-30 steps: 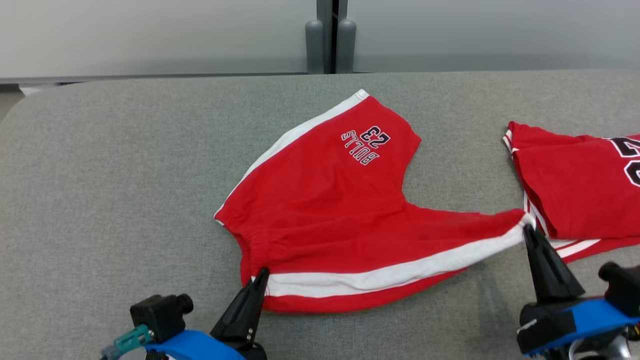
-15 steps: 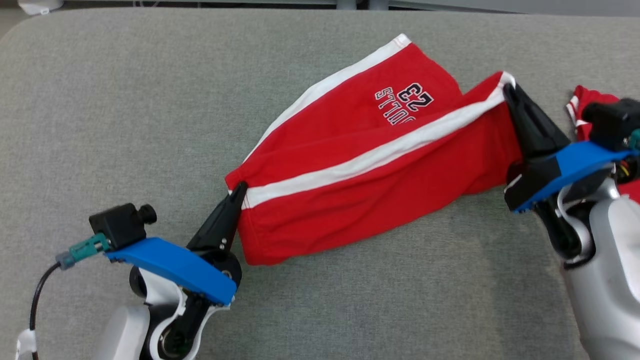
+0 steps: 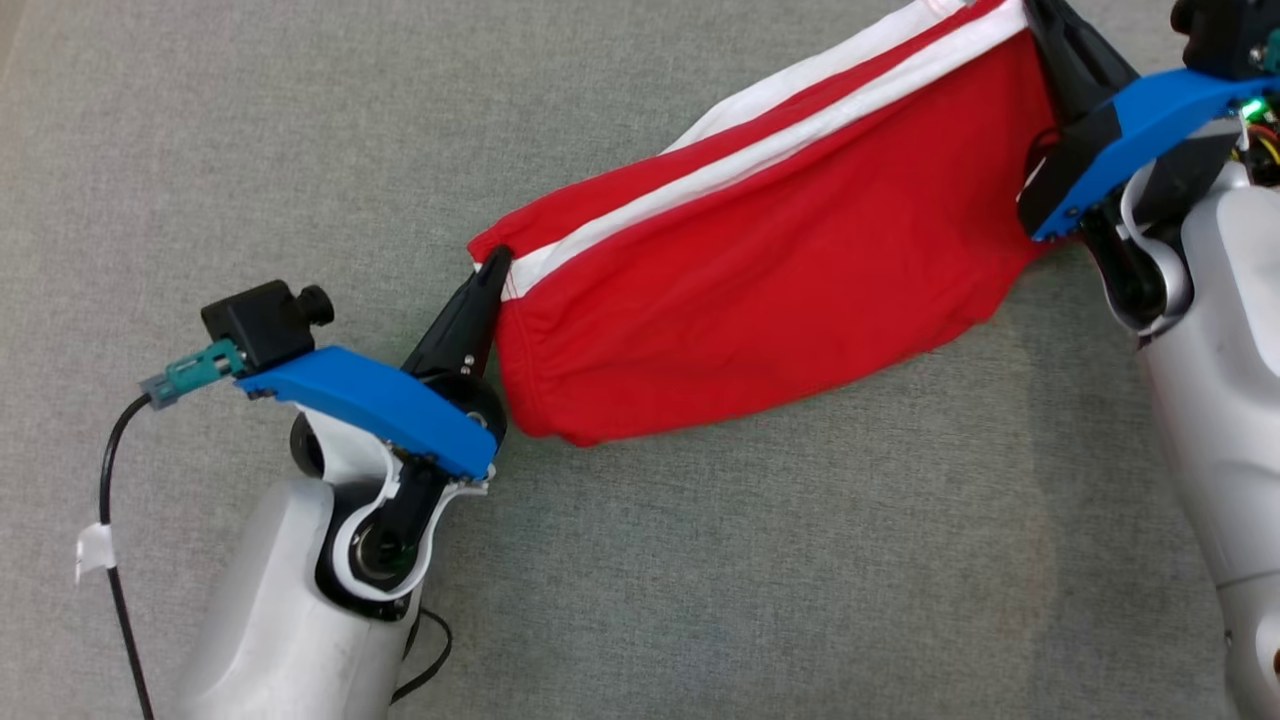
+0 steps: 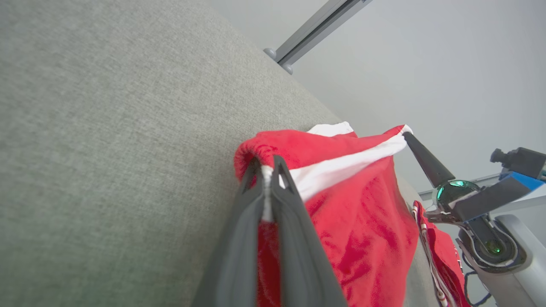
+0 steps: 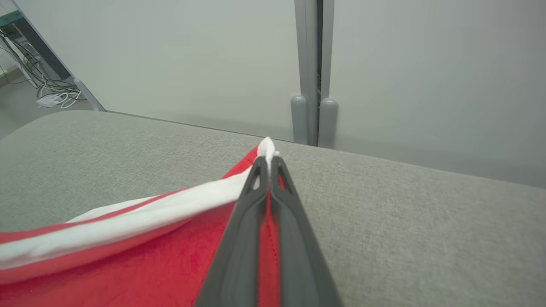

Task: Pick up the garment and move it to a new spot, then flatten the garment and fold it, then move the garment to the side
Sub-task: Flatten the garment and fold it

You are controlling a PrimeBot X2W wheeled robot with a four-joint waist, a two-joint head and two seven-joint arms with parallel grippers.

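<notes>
Near leg of the shorts [image 3: 760, 290] has swung over the far leg; left fingers [image 3: 468, 322] at 8 o'clock and right fingers [image 3: 1075, 55] at 1 o'clock pinch its corners tight. Fold looks half made to me.

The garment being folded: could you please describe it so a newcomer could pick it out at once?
Over the grey padded table, the red garment hangs stretched between the left gripper and the right gripper. A broad white stripe runs along its held edge, and unlike the other red garment lying beyond the right gripper, it is clamped at both ends.
</notes>
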